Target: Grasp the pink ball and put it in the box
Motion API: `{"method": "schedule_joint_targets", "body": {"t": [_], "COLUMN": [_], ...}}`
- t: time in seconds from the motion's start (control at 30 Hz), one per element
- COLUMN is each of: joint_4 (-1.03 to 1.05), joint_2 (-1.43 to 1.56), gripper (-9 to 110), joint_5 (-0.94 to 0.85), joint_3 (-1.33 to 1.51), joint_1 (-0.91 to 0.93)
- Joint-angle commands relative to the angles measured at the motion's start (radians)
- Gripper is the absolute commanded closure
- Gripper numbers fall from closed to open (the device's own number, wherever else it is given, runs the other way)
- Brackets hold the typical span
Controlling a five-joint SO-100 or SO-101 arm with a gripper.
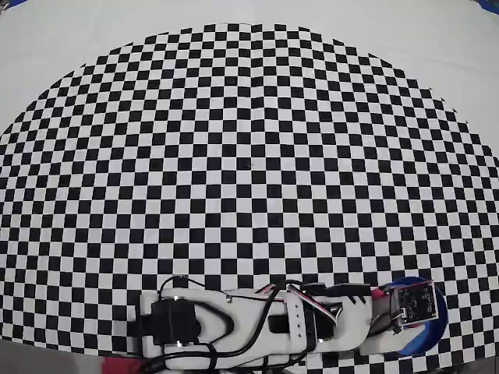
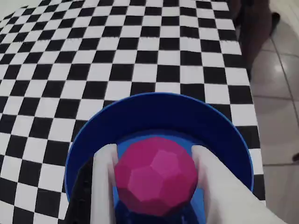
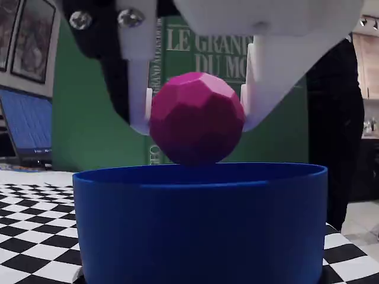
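The gripper [image 3: 196, 112] pinches the pink ball [image 3: 196, 118] between its two white fingers [image 3: 141, 89], one pressed against each side of the faceted sphere, and holds it directly above the box [image 3: 201, 225], the ball's underside sitting at about the level of the blue rim in the fixed view. In the wrist view the pink ball [image 2: 155, 175] hangs over the blue floor of the box [image 2: 159, 112], slightly toward the near wall rather than dead centre, with the rim curving round its far side and both flanks. Overhead, the arm covers most of the box [image 1: 437, 323], which sits at the bottom right corner of the checkered mat [image 1: 249, 156], close to its edge; the ball itself is hidden there. The step in hand looks like the release, and the task seems nearly complete. To do it well, the fingers should part smoothly and evenly so neither side flicks the ball sideways; a small descent first would shorten the drop and limit bouncing, since a hard, round ball in a shallow container could hop or roll over the low wall. Nudging slightly toward the box's centre before opening would give more margin, and the arm should lift straight up afterwards to avoid clipping the rim.
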Motion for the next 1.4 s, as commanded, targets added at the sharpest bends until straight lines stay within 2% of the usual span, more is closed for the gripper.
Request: {"method": "schedule_joint_targets", "body": {"t": [0.0,1.0,1.03,1.17,1.37], "joint_4": [-0.02,-0.06,-0.06,-0.06,-0.06], "joint_2": [-0.012,-0.067,-0.067,-0.064,-0.06], "gripper": [101,101,99,82,80], "joint_5": [-0.008,-0.008,-0.008,-0.008,-0.008], "joint_3": [-0.021,-0.049,-0.049,-0.048,-0.046], "joint_1": [0.012,0.009,0.009,0.008,0.003]}}
